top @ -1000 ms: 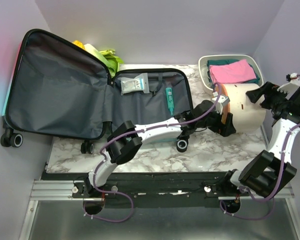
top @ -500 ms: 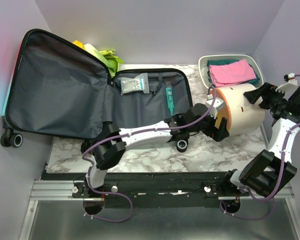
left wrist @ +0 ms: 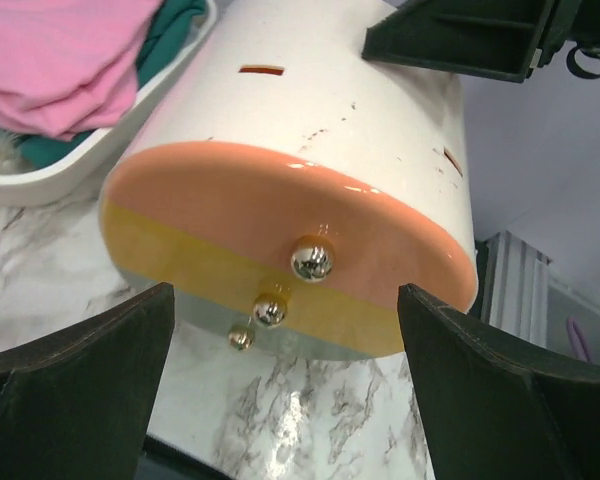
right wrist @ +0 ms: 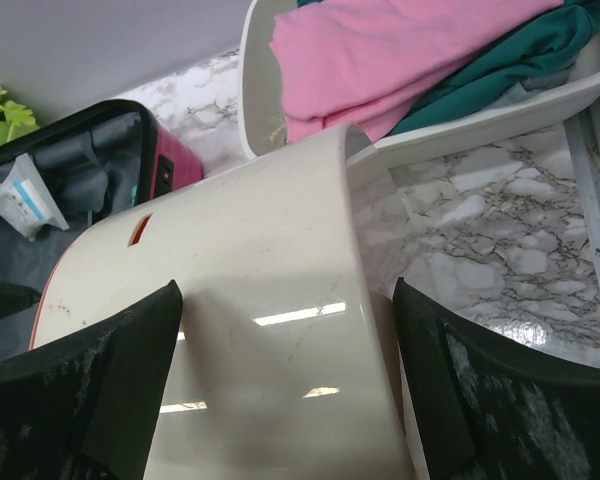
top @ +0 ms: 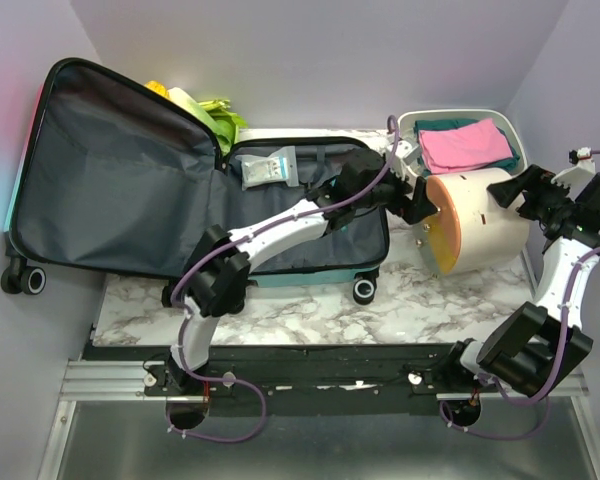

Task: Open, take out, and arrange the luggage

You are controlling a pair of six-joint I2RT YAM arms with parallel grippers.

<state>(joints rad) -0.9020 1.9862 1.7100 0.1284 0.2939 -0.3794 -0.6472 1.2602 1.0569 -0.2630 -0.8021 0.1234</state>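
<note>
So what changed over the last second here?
The left gripper pulled back from the front of the drawer box and swung toward the far side, over the right edge of the luggage, jaws open. The box's orange-and-yellow front turned more toward the camera. The right gripper stayed at the box's other end, jaws wide; whether it grips is unclear. Luggage, its contents and the tray stayed put.

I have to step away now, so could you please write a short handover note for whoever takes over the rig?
Left gripper: open, nothing held, facing the knobbed front of the white drawer box.
Right gripper: open at the box's rear; contact unclear.
Suitcase: open on the table, lid laid to the left; a white packet lies inside.
Done: case opened; folded clothes sit in the white tray.
Left: empty the case, arrange the items.
</note>
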